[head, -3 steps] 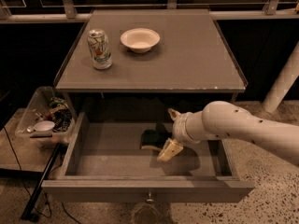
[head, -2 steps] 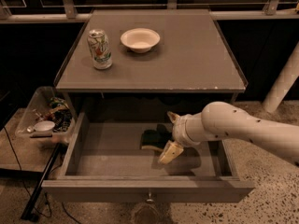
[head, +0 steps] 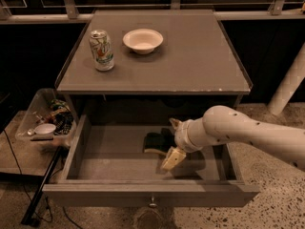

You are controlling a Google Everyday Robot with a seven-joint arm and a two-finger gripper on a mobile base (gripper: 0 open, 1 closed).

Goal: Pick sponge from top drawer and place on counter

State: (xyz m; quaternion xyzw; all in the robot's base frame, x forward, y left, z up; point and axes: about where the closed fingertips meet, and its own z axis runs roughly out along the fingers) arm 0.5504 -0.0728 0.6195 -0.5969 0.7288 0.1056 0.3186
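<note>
Gripper (head: 170, 143): sits low inside the top drawer (head: 143, 193), right of centre, at the end of the white arm (head: 248, 133) reaching in from the right. Stands wide open, one pale finger (head: 171, 159) toward the drawer's front panel and the other toward its back, with nothing clamped.

Above: the counter (head: 190, 56), flat and grey-brown, carrying a drink can (head: 101, 50) at the left and a white bowl (head: 143, 40) just beside it. Offers plenty of bare top to the right and front for a set-down. Below: the drawer, standing open. Off to the left, outside the cabinet: a clear plastic bin (head: 33, 118) of clutter, no part of the job.

Smallest and most to the point: the sponge (head: 153, 141), dark, lying flat on the drawer floor near the middle, right at the gripper's open mouth. Cannot tell whether either finger touches it.

Step in hand, by judgement: the grasp itself, pick not yet made. Next move calls for closing squarely on the sponge, then lifting clear of the drawer's front wall and the counter's overhanging edge before swinging up to the bare top.
</note>
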